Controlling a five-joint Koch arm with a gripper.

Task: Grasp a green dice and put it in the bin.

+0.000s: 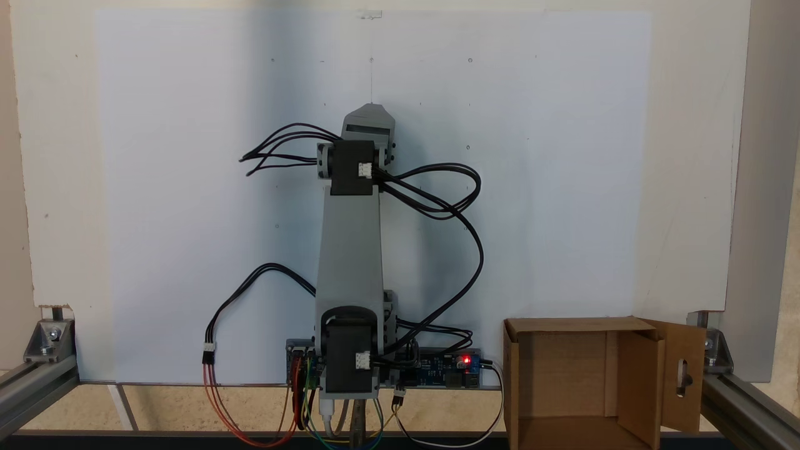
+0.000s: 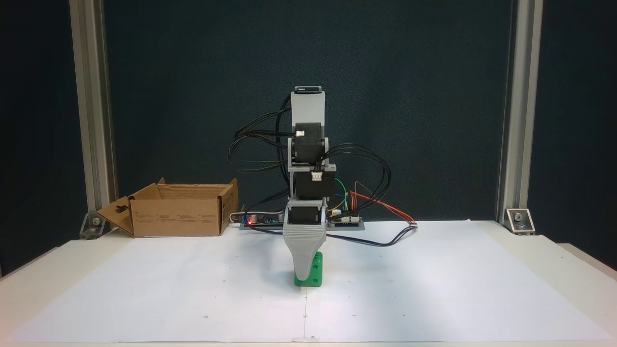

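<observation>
In a fixed view from the front, the bin [image 2: 176, 212] sits at the far left on the white sheet [image 2: 434, 289], open at the top, its long side running left to right and one flap with a slot cutout splayed out leftward. Well apart from it, near the middle of the sheet, my gripper [image 2: 304, 277] points straight down, its grey jaw standing in front of the green dice [image 2: 315, 272]. The dice rests flat on the sheet with a pip face turned to the camera; being a cube, it has no long axis. My two jaws line up one behind the other, so I cannot tell whether they are apart or clamped. In a fixed view from above, the bin [image 1: 681, 375] lies at lower right.
</observation>
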